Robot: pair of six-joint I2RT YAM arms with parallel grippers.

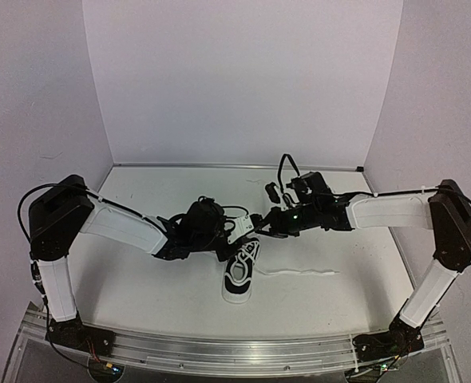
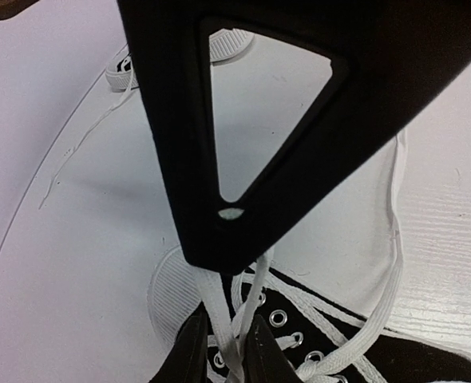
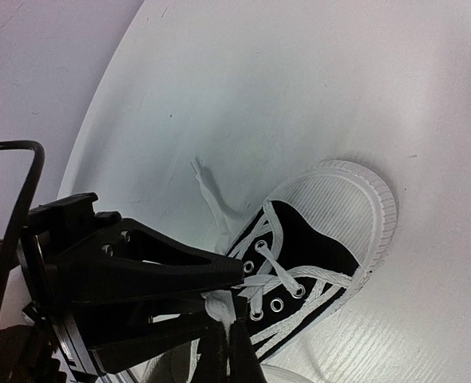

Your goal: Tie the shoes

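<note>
Your left gripper (image 2: 226, 355) is closed on a white lace (image 2: 217, 307), right over the eyelets of the near sneaker (image 1: 242, 275). That sneaker lies on the table (image 1: 140, 279) between the two arms. Your right gripper (image 3: 226, 355) is tip to tip with the left one above the same sneaker, its fingers pinched together on the white lace where the strands cross. A loose lace end (image 1: 303, 273) trails over the table to the near sneaker's right. The second sneaker (image 1: 271, 191) lies to the right of the near sneaker.
</note>
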